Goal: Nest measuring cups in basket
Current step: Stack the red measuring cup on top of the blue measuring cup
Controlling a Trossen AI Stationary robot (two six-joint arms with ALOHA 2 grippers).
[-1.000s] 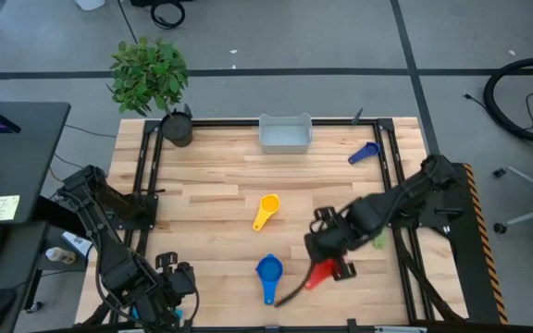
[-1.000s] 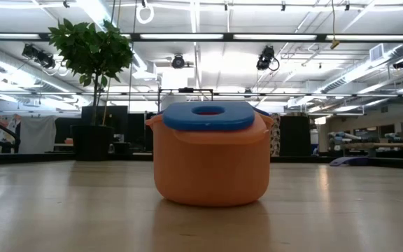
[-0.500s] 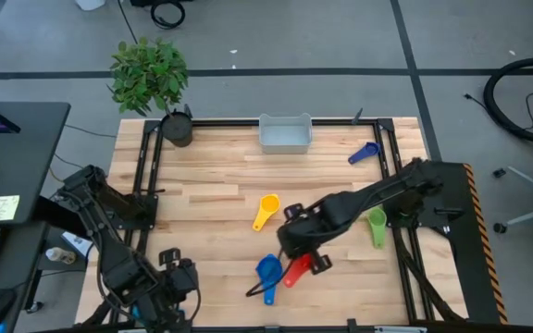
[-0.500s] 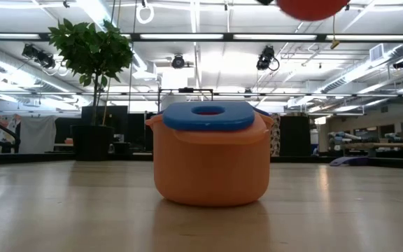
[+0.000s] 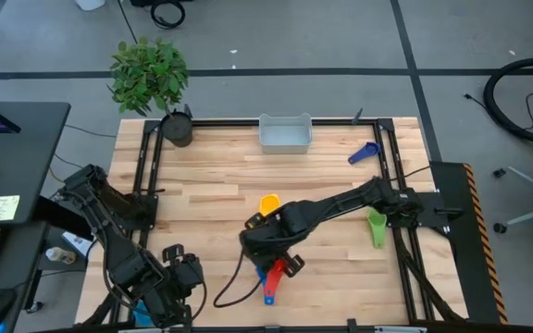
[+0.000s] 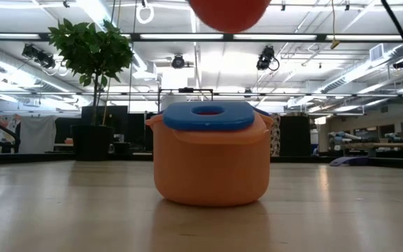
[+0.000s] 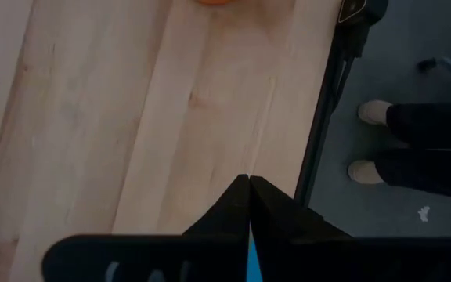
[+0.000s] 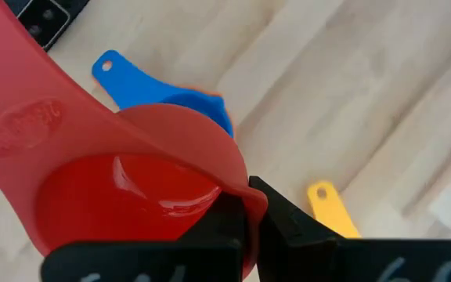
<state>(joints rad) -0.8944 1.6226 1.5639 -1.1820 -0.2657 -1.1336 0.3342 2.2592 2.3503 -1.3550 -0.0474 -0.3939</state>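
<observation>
My right gripper (image 5: 273, 259) reaches from the table's right to its near middle, shut on a red measuring cup (image 8: 124, 192), which also shows in the high view as a red cup (image 5: 277, 272). That cup hangs over the blue cup (image 8: 180, 103), whose handle (image 5: 268, 295) sticks out toward the near edge. A yellow cup (image 5: 266, 204) lies just beyond it. A green cup (image 5: 376, 228) and a dark blue cup (image 5: 364, 153) lie on the right. The pale basket (image 5: 285, 135) stands at the far edge. My left gripper (image 7: 247, 186) is shut and waits at the near left corner. My right gripper pinches the red cup's rim (image 8: 239, 182), on the side away from its flat handle (image 8: 22, 125). One finger (image 8: 221, 223) looks to be inside the bowl and one outside. The cup is lifted clear, mouth up, above the blue cup; the low view shows its underside (image 6: 229, 10) high up.
A potted plant (image 5: 176, 128) stands at the far left corner. Black rails (image 5: 146, 176) run along the table's sides. In the low view an orange tub with a blue top (image 6: 212, 161) stands close by. A person's shoes (image 7: 373, 113) show beyond the table edge.
My right gripper has carried the red cup, lifted clear, from the near right of the table toward the left, until it hangs over the blue cup. In the low view the red cup has come in at the top and moved leftward. The other cups have stayed put.
</observation>
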